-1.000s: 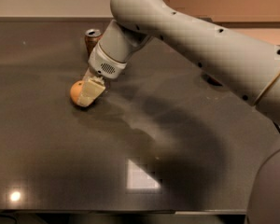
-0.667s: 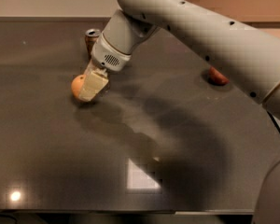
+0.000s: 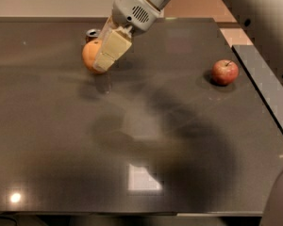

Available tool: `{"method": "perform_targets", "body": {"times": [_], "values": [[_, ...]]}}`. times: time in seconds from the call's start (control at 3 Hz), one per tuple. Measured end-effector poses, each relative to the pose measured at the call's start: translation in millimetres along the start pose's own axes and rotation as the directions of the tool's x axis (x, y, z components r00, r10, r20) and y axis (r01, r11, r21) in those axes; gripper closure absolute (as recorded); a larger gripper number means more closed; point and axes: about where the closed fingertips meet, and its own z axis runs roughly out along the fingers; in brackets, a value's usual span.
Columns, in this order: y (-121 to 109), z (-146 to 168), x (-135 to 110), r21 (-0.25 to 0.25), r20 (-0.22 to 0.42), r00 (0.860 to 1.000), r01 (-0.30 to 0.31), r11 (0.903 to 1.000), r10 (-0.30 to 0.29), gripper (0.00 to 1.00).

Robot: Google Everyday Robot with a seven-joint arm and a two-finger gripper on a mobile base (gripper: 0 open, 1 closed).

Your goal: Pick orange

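Dark table (image 3: 61,149) w/ a can (image 3: 92,33) at the back, apple (image 3: 225,72) off to the right; gripper (image 3: 100,64) is clamped on the orange (image 3: 90,55); a sec ago it sat on the table, now it hangs above its shadow, near the can; pick looks basically done imo.

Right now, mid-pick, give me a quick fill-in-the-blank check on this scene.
The gripper is ____ on the orange.
The apple, lying apart on the right, is ____.
The can stands just ____ the orange.
Missing words: shut, red, behind.
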Motion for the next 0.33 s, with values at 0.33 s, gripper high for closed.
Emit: {"method": "perform_targets", "body": {"times": [0.33], "values": [[0.0, 0.0, 0.0, 0.000, 0.000, 1.000, 0.000, 1.0000, 0.000, 1.00]]}}
